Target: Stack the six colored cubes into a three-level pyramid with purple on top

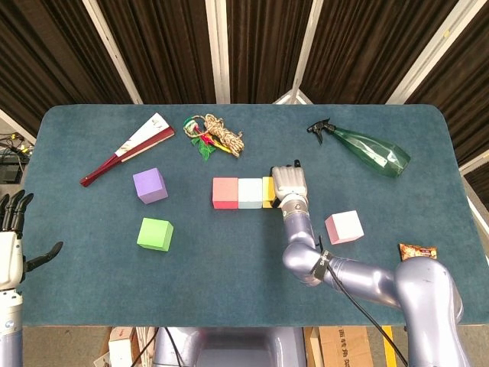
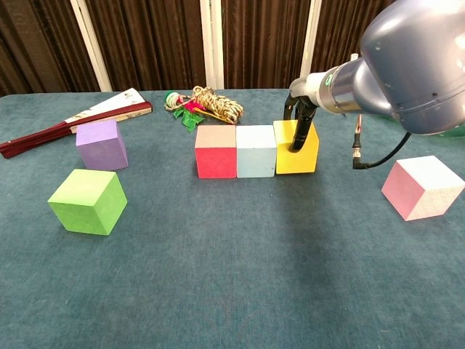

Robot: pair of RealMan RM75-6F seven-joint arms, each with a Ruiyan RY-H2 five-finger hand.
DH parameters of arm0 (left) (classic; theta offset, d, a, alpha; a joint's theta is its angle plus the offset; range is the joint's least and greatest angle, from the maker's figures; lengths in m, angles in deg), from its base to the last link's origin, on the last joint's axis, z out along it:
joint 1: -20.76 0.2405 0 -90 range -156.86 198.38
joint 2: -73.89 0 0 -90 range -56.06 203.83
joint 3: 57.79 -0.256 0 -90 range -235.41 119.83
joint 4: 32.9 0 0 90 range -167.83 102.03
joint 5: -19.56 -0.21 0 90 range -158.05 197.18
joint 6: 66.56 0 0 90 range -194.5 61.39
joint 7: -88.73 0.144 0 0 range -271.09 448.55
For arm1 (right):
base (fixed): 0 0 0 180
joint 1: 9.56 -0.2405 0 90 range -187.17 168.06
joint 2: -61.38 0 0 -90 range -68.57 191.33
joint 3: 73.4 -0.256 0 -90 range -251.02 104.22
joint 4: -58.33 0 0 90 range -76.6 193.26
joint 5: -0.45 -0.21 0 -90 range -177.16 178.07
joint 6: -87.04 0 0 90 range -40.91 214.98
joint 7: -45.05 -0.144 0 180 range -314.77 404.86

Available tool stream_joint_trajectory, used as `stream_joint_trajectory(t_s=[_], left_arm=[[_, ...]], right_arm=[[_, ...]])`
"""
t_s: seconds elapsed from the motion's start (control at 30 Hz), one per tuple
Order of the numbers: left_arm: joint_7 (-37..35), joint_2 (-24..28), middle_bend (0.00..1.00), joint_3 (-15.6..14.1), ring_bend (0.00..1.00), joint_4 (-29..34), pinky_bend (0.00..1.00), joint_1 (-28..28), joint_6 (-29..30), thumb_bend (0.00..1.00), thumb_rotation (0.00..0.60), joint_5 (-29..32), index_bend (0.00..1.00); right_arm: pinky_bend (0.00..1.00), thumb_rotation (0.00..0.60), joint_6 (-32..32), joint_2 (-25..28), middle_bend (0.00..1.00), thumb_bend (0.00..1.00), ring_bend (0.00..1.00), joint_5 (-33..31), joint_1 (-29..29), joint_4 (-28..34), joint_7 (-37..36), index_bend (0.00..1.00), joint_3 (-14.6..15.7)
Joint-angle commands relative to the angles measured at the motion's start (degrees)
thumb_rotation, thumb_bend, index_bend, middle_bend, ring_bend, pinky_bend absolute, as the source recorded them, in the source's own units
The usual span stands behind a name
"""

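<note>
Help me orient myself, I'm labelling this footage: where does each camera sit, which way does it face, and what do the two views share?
Head view: high above the near edge, looking down on the whole table; shows the right hand on the yellow cube, and the left hand off the table's left edge.
Chest view: low at the table's near edge, looking across at the curtains; shows the right arm only.
Shared: the red cube, light-blue cube, yellow cube row, and the right hand.

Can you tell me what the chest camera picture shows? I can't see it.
The robot's right hand rests on a yellow cube, last in a row with a pale blue cube and red cube.
</note>
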State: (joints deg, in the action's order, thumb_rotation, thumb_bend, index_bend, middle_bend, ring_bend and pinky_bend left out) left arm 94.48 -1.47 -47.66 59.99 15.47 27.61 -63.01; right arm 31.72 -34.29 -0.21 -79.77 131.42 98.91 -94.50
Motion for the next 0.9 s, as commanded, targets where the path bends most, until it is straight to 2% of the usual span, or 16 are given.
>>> stream_joint_trajectory(t_s=[0.03,0.9], left_arm=[[-0.01,0.02,0.05,0.02,0.00,0.02,0.00,0.02,0.08,0.17,0.600,-0.03,0.13],[0.01,-0.01,0.05,-0.04,0.00,-0.04,0.00,0.01,0.00,0.17,0.600,-0.02,0.13]], right_arm=[[0.00,0.600,0.05,-0.07,0.37,0.25,0.22,-0.07,0.03,-0.12,0.06,0.41,-0.03],[0.00,0.600,-0.02,-0.69,0.37,0.25,0.22,-0.01,0.10,-0.45,0.65,0.41,-0.46]])
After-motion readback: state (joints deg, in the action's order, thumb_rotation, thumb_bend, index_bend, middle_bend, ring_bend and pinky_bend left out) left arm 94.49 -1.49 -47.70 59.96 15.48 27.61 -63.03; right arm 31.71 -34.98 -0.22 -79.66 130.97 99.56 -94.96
